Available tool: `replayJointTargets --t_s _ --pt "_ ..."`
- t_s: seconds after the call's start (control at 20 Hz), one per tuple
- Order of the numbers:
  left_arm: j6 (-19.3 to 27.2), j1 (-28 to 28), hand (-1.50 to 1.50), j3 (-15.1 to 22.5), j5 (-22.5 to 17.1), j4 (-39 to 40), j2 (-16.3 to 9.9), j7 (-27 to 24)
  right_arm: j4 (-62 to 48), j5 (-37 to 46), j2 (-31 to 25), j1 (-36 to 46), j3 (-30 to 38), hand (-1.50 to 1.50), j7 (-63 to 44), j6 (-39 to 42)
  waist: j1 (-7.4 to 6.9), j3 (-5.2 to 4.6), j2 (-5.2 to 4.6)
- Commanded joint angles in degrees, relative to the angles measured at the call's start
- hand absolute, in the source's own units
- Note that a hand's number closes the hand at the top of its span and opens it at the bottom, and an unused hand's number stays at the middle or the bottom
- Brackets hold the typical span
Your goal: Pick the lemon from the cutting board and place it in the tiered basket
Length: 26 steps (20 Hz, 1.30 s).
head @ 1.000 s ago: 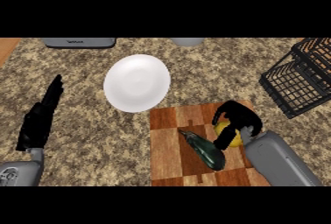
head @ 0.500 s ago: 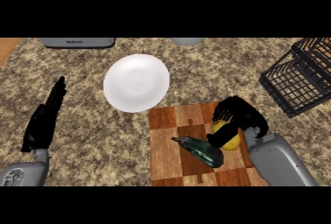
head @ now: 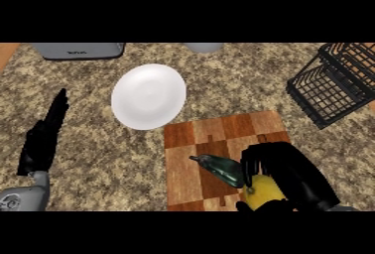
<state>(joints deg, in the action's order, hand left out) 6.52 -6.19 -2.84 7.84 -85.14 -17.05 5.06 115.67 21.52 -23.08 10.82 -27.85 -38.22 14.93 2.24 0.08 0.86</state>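
A yellow lemon point(head: 264, 192) is held in my right hand above the near right part of the wooden cutting board point(head: 198, 149). My right hand point(head: 289, 171) lies over it with fingers curled round its top and side, hiding much of it. A dark green eggplant point(head: 219, 168) lies on the board just left of the lemon. The black wire tiered basket point(head: 333, 84) stands at the far right of the counter, well away from the hand. At the left edge rests my left hand point(head: 45, 139), open and fingers straight.
A white plate point(head: 148, 95) lies beyond the board's far left corner. A grey appliance point(head: 79, 49) and a grey round object point(head: 203, 47) stand at the counter's far edge. Speckled counter surface lies between the board and the basket.
My right hand has pulled back toward me and lifted the lemon, its fingers closed round it. The eggplant has shifted slightly. The left hand is unmoved.
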Motion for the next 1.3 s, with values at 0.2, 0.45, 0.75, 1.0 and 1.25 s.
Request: replayJointTargets --t_s 0.2,0.45,0.75,1.0,1.25 --pt "1.0 1.8 0.00 0.5 0.9 -0.9 1.2 -1.5 24.0 -3.2 -7.6 -8.2 16.4 1.50 8.6 -4.8 0.41 0.01 -0.28" --pt "-0.1 1.6 0.00 0.6 0.8 -1.0 1.4 -1.6 23.8 -11.6 -10.2 -6.0 32.6 1.50 9.0 -1.7 -1.52 -0.05 -0.71" --pt "-1.1 -4.3 0.00 0.6 1.3 0.1 1.3 1.8 11.9 -16.5 -18.3 4.3 43.6 1.50 11.2 5.6 -2.24 -0.08 -0.90" --pt "-3.4 -2.6 0.00 -1.5 0.3 1.4 -0.3 -1.3 3.7 -26.1 -18.7 9.6 47.3 1.50 11.6 9.2 -2.51 -0.10 -0.87" --pt "-3.4 -2.6 0.00 -1.7 0.5 -1.6 0.3 1.8 -7.4 -14.7 -21.1 13.8 43.7 1.50 23.1 10.8 -2.99 -0.07 -0.98"
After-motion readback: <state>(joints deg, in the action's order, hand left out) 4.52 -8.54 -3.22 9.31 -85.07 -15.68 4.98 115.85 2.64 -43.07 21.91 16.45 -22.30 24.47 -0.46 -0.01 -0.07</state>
